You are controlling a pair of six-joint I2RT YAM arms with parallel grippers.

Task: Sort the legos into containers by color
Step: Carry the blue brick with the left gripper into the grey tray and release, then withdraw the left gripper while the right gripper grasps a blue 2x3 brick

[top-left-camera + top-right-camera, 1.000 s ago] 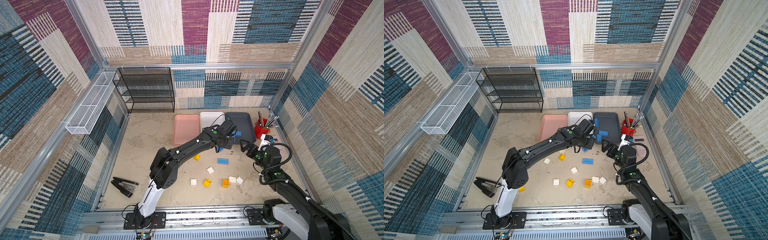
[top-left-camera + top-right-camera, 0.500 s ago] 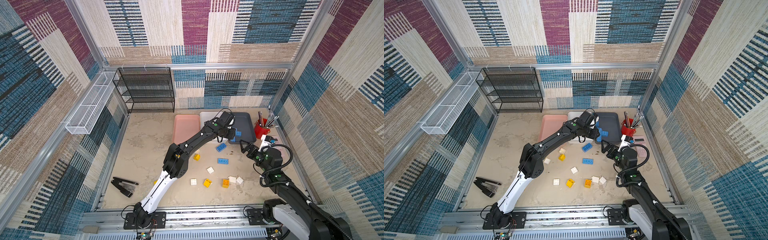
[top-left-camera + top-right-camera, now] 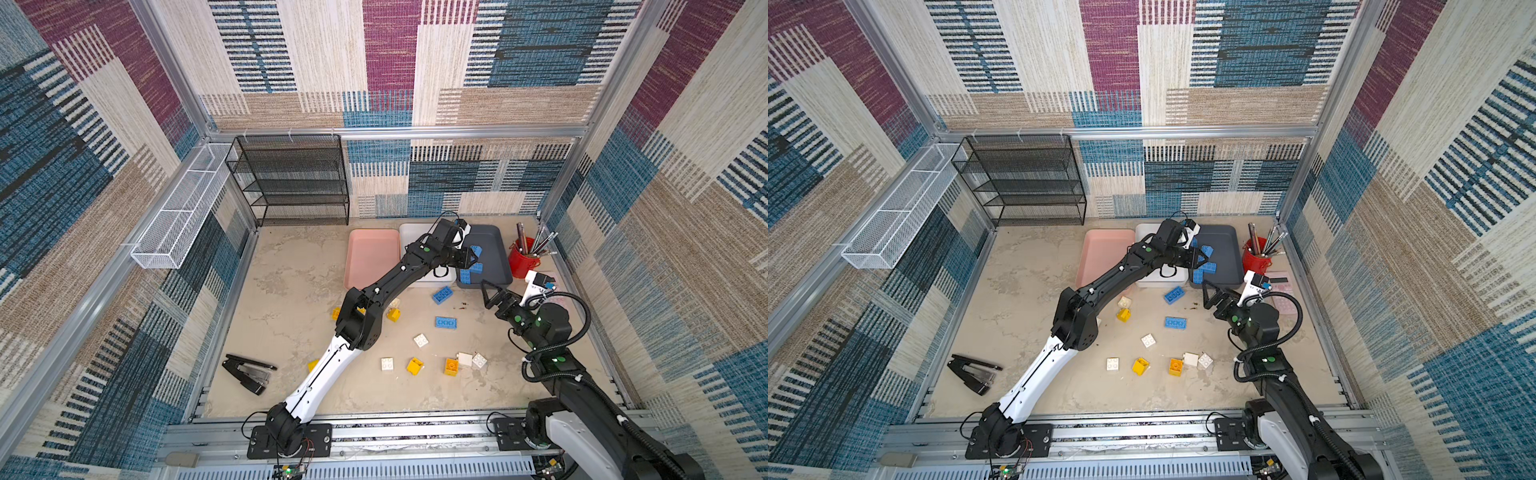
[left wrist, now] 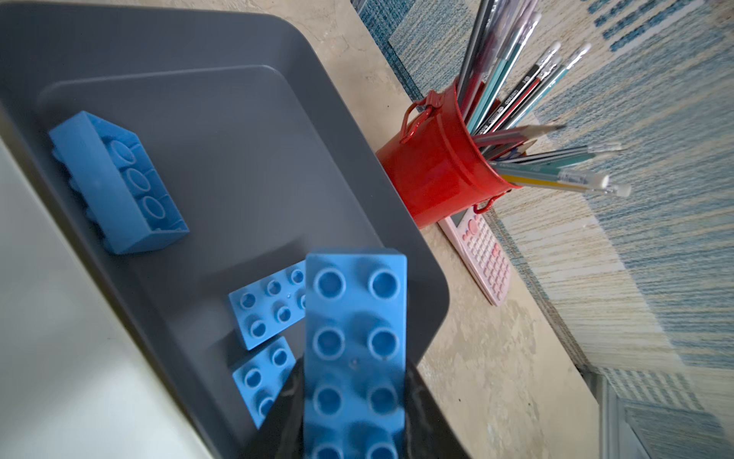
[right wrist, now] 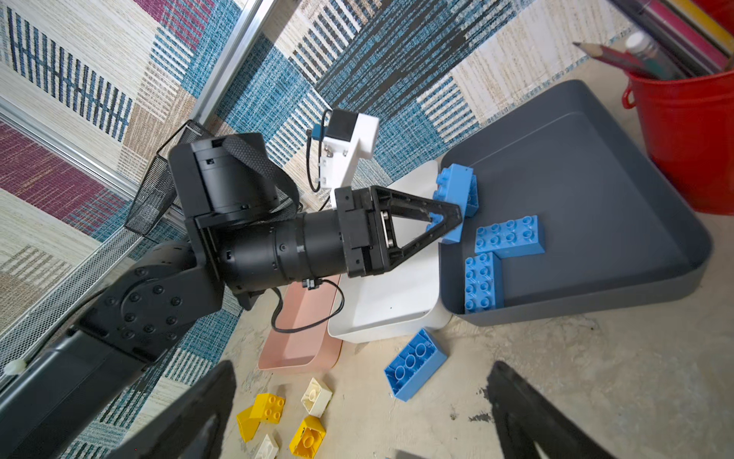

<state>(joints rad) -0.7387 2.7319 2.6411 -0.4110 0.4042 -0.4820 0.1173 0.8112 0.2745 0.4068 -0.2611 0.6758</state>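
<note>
My left gripper (image 3: 471, 258) is shut on a flat blue lego (image 4: 355, 349) and hangs over the dark grey tray (image 3: 494, 243). Three blue legos lie in that tray: one (image 4: 115, 183) leans on its side, two (image 4: 270, 306) lie flat. The white tray (image 3: 409, 232) and the pink tray (image 3: 372, 257) stand beside it. My right gripper (image 3: 491, 293) stands open, low in front of the grey tray, holding nothing. Loose on the table are two blue legos (image 3: 442, 295) (image 3: 446, 322), yellow ones (image 3: 414, 365) and white ones (image 3: 421, 340).
A red pen cup (image 3: 523, 262) stands right of the grey tray, with a pink calculator (image 3: 1283, 299) next to it. A black stapler (image 3: 249, 370) lies at front left. A black wire shelf (image 3: 299, 183) and a white wire basket (image 3: 183, 208) line the back left.
My left gripper carried the blue lego back and to the right, from over the table by the trays' front edge to over the dark grey tray. The right arm barely moved.
</note>
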